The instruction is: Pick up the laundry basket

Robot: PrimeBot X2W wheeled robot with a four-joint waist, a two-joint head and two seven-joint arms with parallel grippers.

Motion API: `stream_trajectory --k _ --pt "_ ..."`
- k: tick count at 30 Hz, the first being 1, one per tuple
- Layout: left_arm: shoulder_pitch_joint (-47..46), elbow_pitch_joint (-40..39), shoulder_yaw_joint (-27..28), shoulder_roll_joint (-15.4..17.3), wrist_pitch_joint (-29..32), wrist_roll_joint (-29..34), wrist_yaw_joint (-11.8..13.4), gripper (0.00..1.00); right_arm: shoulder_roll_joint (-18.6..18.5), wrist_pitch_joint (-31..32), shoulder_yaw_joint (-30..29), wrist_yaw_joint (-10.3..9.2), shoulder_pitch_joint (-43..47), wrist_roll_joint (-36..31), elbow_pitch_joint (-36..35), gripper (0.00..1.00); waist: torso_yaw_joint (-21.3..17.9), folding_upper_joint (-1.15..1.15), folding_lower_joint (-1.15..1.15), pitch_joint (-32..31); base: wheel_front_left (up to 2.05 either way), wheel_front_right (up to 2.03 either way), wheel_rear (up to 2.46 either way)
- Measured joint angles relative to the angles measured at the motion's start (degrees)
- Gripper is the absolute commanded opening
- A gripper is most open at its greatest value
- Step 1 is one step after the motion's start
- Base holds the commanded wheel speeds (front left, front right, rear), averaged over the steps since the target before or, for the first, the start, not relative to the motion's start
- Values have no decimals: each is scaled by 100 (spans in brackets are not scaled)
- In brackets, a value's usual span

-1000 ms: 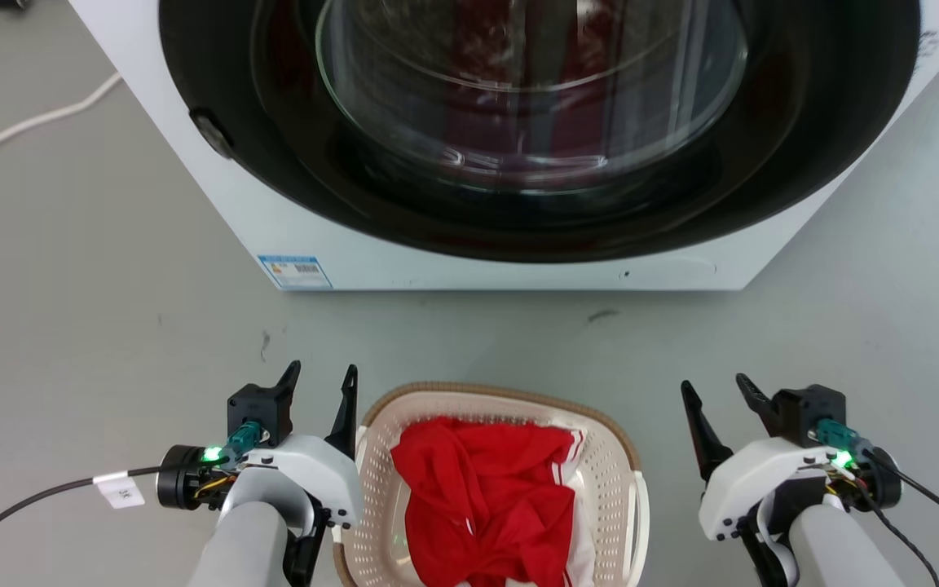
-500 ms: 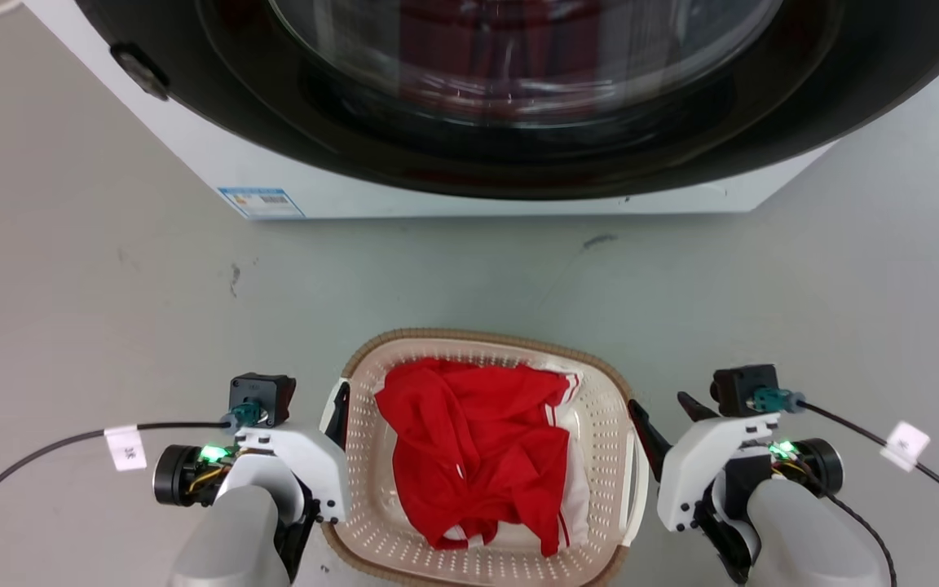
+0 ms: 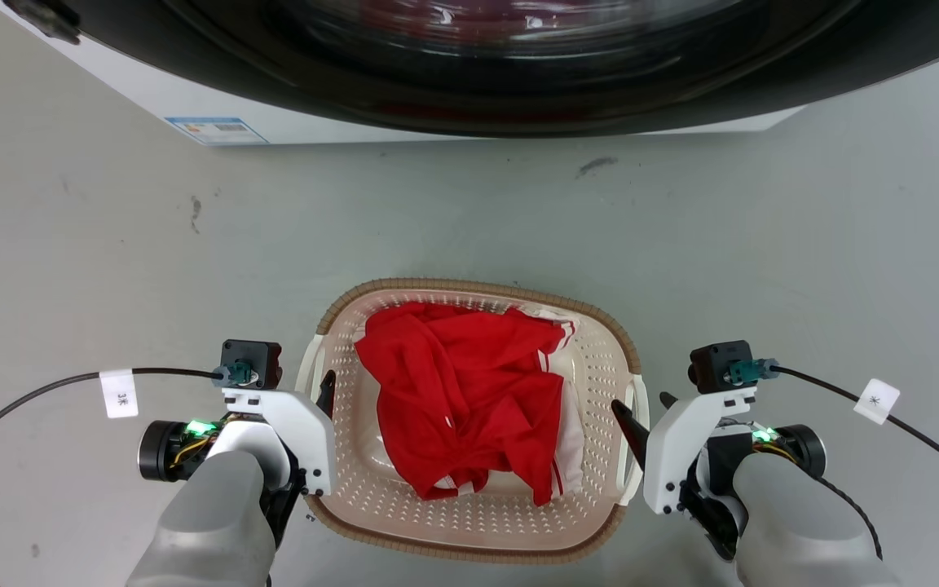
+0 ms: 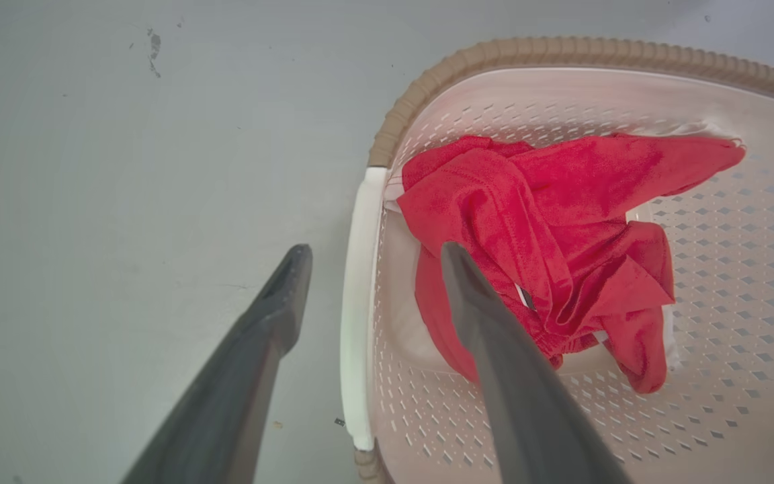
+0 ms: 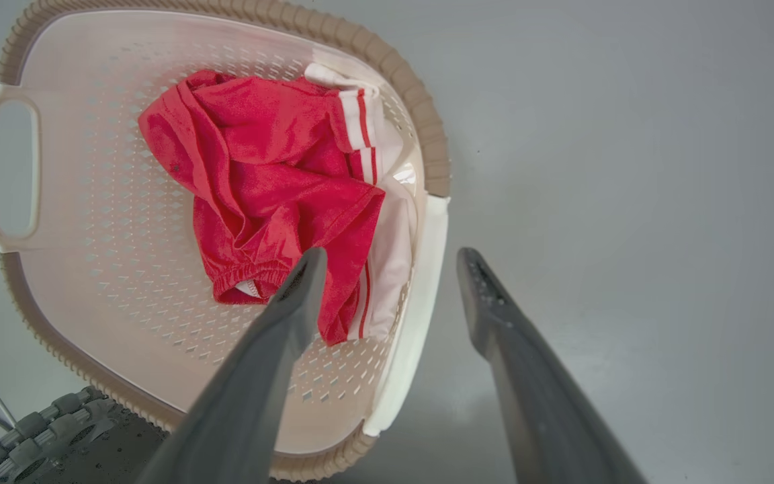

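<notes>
Drawn inward since a second ago, the left gripper and right gripper are straddling the side handles of the laundry basket, fingers spread wide and gripping nothing. The basket is sitting on the floor before the washing machine, holding red clothing.

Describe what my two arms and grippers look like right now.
Both match: left gripper and right gripper have two long, tapering dark grey fingers on a white housing, pale grey forearms, a glowing green light, a black box with teal connector, and a black cable carrying a white tag.
</notes>
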Motion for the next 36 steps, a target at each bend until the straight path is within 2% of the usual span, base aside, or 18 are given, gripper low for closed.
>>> stream_trajectory --k 12,25,26,27,28,29,36 --pt "-442 151 -310 98 260 -382 0 100 0 151 684 0 -349 767 187 100 -34 0 0 610 0 0 0" --pt "-845 201 -578 158 479 -734 0 100 0 167 1222 0 -875 1259 485 100 18 0 0 1235 0 0 0" --pt "-849 203 -610 153 493 -767 0 100 0 166 1250 0 -884 1304 509 91 22 0 0 1260 0 0 0" --pt "-850 205 -641 149 494 -801 0 94 0 166 1262 0 -901 1351 534 42 27 0 0 1285 0 0 0" --pt "-853 205 -676 143 515 -835 0 39 0 163 1288 0 -924 1388 549 0 31 0 0 1303 0 0 0" --pt "-859 204 -704 135 538 -873 0 0 0 164 1312 0 -947 1443 549 0 34 0 -1 1319 0 0 0" --pt "-859 177 -925 188 599 -1138 -12 0 -24 88 1549 -10 -1003 1673 584 0 38 0 -1 1360 0 0 0"
